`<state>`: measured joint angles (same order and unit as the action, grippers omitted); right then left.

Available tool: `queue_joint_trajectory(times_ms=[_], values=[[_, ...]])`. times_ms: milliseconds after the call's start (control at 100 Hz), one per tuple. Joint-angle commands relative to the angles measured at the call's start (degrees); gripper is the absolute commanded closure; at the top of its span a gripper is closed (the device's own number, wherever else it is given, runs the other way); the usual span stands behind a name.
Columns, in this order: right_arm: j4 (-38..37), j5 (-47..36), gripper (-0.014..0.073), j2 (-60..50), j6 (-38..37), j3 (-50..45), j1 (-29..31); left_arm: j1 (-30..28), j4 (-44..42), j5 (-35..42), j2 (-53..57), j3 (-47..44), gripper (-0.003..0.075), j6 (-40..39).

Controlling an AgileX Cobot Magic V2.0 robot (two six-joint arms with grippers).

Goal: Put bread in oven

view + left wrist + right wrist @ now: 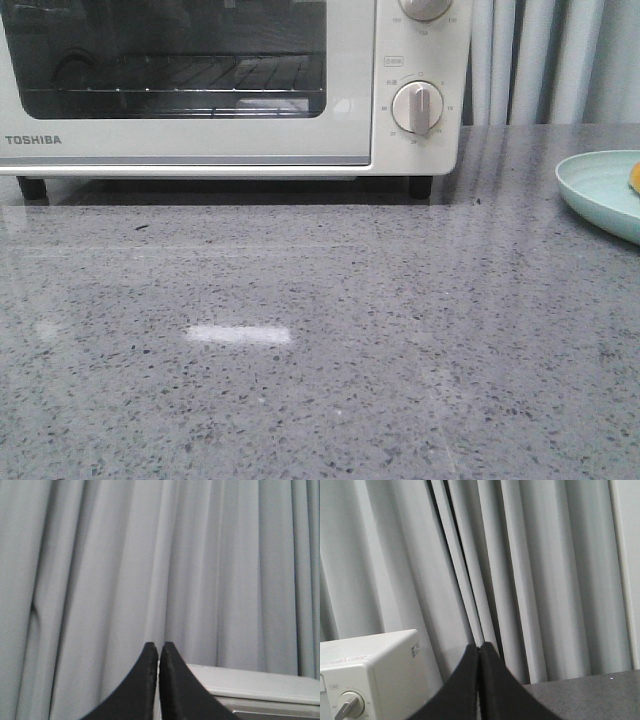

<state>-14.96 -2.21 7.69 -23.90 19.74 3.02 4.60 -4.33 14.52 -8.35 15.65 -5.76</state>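
**benchbot42:** so where are we at? Nearest the camera it's just bare grey speckled tabletop, no arm over it in the front view at all. Out at 3 o'clock there's a pale green plate cut off by the edge, with a sliver of something orange on it. That's probably the bread, but too little shows to be sure.

**crumbtray:** yeah, and at the back, 11 o'clock, the oven sits with its door shut. You can see the wire rack through the glass, nothing on it as far as I can tell.

**benchbot42:** grippers?

**crumbtray:** left gripper has its tips pressed together, holding nothing, pointed at the curtain. Right gripper same deal, tips closed and empty, oven corner beside it.

**benchbot42:** so I'd say nothing's started.

**crumbtray:** agreed. My guess is the door needs pulling down first, likely the left arm since it's on that side, then the right one has to spread its tips and head for the plate.
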Motion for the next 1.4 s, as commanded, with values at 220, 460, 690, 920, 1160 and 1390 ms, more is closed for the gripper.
queue_joint_trajectory(times_ms=[220, 460, 690, 920, 1160, 1390], values=[[-0.78, 0.88, 0.0652, 19.23, -0.21, 17.83, 0.19, 5.87, -4.23, -13.61, -20.0, 22.87, 0.0741, -0.88], [-0.78, 25.68, 0.0652, 30.06, 5.05, 34.42, -2.45, 12.53, -4.37, -23.64, -33.02, 34.88, 0.0741, -0.88], [-0.78, 39.19, 0.0652, 39.42, 10.07, 48.04, -7.06, 19.6, -4.37, -32.09, -44.09, 43.65, 0.0741, 0.99], [-0.66, 45.03, 0.0652, 46.31, 12.43, 57.44, -10.56, 21.46, -1.67, -33.82, -52.11, 46.97, 0.0741, 0.97], [-0.66, 47.66, 0.0652, 52.46, 12.43, 64.76, -10.89, 21.46, 0.92, -31.66, -56.05, 47.58, 0.0741, 0.97], [-0.66, 47.36, 0.0652, 54.02, 12.43, 66.35, -10.89, 21.46, 2.12, -30.57, -59.15, 47.58, 0.0741, 0.97]])
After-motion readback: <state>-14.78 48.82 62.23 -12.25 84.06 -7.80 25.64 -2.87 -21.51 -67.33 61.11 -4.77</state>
